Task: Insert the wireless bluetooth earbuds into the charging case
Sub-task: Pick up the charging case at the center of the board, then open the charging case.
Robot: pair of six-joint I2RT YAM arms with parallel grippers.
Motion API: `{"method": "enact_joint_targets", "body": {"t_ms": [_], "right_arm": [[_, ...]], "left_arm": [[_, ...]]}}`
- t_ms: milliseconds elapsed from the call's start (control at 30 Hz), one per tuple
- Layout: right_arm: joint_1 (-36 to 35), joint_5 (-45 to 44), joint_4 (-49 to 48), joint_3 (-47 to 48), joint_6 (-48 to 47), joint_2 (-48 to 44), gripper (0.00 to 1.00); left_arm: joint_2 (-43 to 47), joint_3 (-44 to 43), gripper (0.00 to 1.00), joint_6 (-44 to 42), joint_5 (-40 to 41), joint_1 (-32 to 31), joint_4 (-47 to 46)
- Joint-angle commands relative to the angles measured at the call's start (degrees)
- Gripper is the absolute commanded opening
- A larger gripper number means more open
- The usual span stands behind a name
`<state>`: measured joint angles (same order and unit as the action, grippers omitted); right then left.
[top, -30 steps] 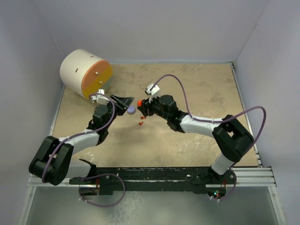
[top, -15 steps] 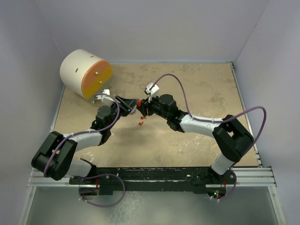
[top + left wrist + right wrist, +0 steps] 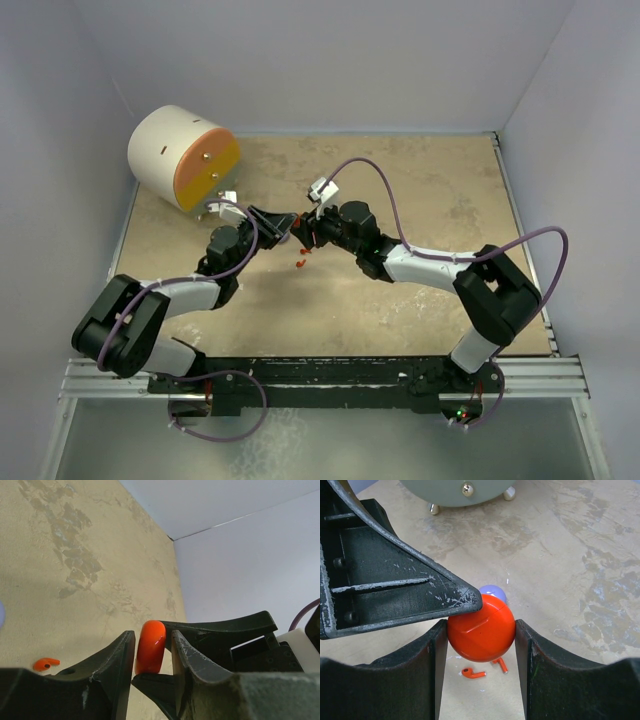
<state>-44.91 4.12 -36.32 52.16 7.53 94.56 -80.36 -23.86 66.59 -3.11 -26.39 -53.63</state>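
Charging case (image 3: 481, 632) | in R gripper (image 3: 480, 627) | L gripper (image 3: 151, 639) straddles rim, slim gap

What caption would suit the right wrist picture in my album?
Right gripper clamps a round red case, the left gripper's finger touching it, two red earbuds lying below.

Left gripper (image 3: 287, 223) meets right gripper (image 3: 304, 232) — red earbuds (image 3: 300, 263), perhaps two, beside.

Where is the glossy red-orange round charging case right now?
The red-orange round case is just left of centre in the top view, held by the right gripper, with the left gripper straddling it.
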Motion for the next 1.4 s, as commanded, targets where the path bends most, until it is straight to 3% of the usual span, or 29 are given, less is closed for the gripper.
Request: {"method": "enact_joint_targets", "body": {"t_ms": [0,300,433,467,533,700,800,1033,1367], "right_arm": [[0.4,1.0,-2.2,1.8,-1.0,-1.6,0.04],[0.7,1.9,-2.4,1.6,-0.8,-1.9,0.04],[0.9,2.2,-2.4,1.7,-0.7,-1.9,0.05],[0.9,2.4,-2.3,1.8,-0.6,-1.9,0.09],[1.1,2.4,-2.1,1.9,-0.3,-1.8,0.23],[1.6,2.0,-1.6,2.1,0.2,-2.2,0.77],[1.7,1.1,-1.4,1.4,0.4,-3.8,0.9],[3.8,-3.0,0.0,-2.6,1.7,-11.3,0.97],[7.5,-8.6,1.5,-4.4,5.2,-14.9,1.0]], "left_arm": [[-0.1,-0.6,0.31,-1.4,-0.8,-0.3,-4.0],[-1.1,-0.6,0.23,-1.2,-1.3,-0.5,-5.1],[-1.5,-0.8,0.1,-1.1,-1.5,-0.6,-5.3],[-1.6,-0.9,0.02,-1.2,-1.5,-0.6,-5.3],[-1.6,-1.0,0.0,-1.2,-1.5,-0.6,-5.3],[-0.9,-1.2,0.0,-0.8,0.2,-0.6,-4.0],[0.4,-2.1,0.0,-1.0,2.0,-0.5,-0.1],[2.4,-5.4,0.0,-1.0,4.1,0.9,6.6],[0.4,-5.4,0.0,2.4,1.2,2.5,3.5]]}}
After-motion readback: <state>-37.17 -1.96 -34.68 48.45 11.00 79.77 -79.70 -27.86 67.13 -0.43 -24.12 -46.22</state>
